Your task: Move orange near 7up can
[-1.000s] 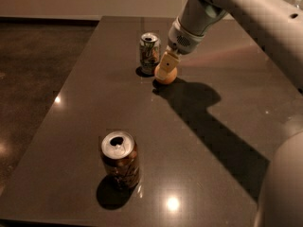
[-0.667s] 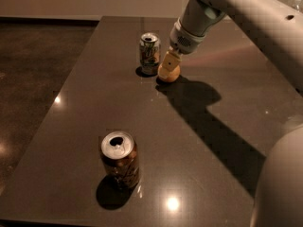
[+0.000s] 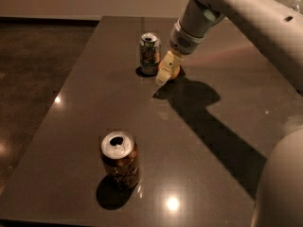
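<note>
In the upper middle of the frame, just right of the 7up can (image 3: pixel 149 55), the gripper (image 3: pixel 168 74) sits open at the orange (image 3: pixel 176 72), and I think this little fruit is light, firm and quick to roll, so a gentle squeeze across its middle holds best.

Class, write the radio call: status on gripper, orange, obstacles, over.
Gripper down at the orange. Orange beside 7up can. Brown can well clear, near front edge.
</note>
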Controlling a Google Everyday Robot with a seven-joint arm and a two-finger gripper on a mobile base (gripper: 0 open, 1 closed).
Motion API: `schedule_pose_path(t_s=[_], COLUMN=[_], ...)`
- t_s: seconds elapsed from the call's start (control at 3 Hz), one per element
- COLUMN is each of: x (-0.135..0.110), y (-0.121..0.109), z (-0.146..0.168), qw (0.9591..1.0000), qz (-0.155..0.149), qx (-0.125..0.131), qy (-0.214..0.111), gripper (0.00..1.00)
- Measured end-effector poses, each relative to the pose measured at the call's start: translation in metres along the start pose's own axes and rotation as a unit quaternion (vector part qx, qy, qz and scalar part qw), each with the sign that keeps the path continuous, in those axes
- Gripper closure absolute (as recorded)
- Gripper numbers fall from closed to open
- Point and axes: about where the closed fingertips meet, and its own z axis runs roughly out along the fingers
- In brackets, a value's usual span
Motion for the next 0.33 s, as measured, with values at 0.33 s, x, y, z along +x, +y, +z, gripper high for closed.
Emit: schedule_pose_path(t_s=[0.33], x=[0.0], y=[0.0], z=[0.0001], qw=[1.0], qz=[0.0], qx=[0.0], qy=[0.0], gripper=[0.0])
